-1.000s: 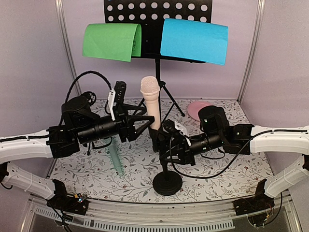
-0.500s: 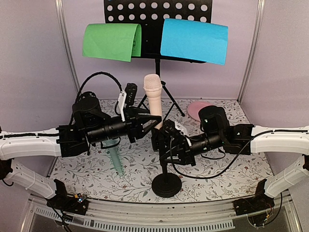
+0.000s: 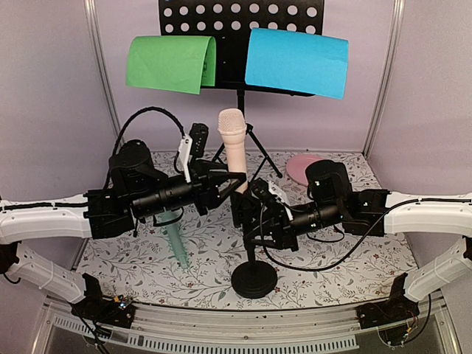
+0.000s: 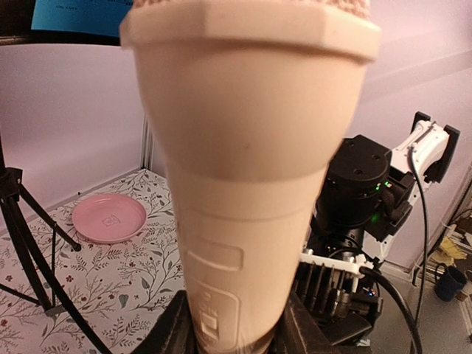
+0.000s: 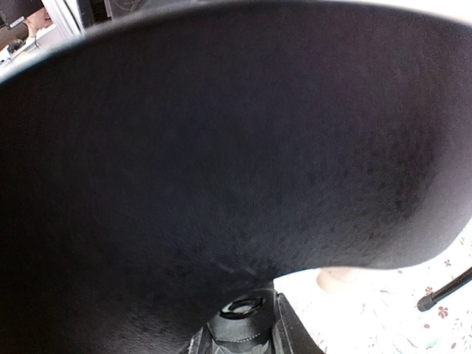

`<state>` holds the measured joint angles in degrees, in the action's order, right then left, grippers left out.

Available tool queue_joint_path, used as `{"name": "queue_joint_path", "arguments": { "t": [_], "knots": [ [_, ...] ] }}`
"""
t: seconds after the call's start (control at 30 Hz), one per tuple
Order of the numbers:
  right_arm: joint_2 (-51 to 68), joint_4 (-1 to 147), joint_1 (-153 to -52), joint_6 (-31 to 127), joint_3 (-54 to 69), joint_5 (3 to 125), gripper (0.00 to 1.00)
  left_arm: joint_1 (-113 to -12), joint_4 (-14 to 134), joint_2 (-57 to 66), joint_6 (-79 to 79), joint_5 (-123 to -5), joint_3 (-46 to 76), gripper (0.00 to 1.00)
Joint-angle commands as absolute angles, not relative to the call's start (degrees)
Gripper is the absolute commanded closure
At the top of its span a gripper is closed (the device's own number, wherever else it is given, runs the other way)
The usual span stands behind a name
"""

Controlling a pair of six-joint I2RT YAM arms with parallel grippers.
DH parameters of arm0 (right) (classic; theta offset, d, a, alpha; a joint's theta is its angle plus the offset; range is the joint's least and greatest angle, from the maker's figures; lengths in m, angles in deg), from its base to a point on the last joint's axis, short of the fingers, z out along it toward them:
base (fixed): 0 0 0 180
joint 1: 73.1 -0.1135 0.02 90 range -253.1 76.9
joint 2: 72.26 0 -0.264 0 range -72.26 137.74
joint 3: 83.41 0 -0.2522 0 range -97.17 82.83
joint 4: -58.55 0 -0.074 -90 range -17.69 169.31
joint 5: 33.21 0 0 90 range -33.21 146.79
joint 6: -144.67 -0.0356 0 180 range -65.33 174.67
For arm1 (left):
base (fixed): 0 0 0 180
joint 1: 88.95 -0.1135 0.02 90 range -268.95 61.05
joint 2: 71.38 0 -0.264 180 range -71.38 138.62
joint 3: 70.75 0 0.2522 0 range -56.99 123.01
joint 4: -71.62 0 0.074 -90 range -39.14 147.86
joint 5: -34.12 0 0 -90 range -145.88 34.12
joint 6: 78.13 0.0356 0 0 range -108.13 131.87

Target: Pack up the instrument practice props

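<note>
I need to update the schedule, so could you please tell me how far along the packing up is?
Done: nothing looks packed away yet. In hand: the left claw grips the pink toy microphone while the right claw holds the black mic stand. Left: the mint recorder lies on the table, and the green sheet and blue sheet hang on the standing music rack.

A round pink plate [image 3: 299,165] lies flat at the far right of the tabletop [image 3: 140,259], which wears a white cloth printed with small leafy sprigs. Pale lilac walls [image 3: 44,96] enclose it, with silver posts [image 3: 102,81] at the back corners.
</note>
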<state>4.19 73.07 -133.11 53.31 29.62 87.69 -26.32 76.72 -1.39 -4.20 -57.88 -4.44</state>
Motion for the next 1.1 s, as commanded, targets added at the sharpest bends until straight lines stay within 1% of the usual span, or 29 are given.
{"name": "queue_joint_path", "arguments": {
  "t": [0.0, 0.2, 0.33, 0.53, 0.77, 1.07],
  "knots": [
    [2.88, 69.54, -133.57, 52.06, 28.87, 88.47, 0.96, -25.11, 78.34, -2.96, -4.29, -56.40, -2.30, 0.76],
    [3.42, 69.50, -133.57, 51.77, 28.63, 89.17, 0.97, -24.51, 78.01, -3.92, -4.92, -55.05, -1.79, 0.78],
    [4.20, 69.80, -133.54, 51.45, 28.29, 89.65, 0.98, -24.35, 75.75, -4.43, -6.33, -52.16, -0.04, 0.80],
    [4.92, 70.90, -133.56, 51.24, 27.70, 89.84, 1.00, -24.34, 77.16, -5.69, -6.58, -51.27, 0.29, 0.81],
    [4.99, 70.82, -133.57, 50.98, 27.96, 89.80, 1.00, -24.28, 76.82, -5.99, -5.64, -50.08, 0.65, 0.84],
    [5.42, 70.82, -133.57, 50.89, 28.32, 89.68, 1.00, -24.28, 73.53, -7.96, -8.23, -40.66, 1.34, 0.89]
  ]
}}
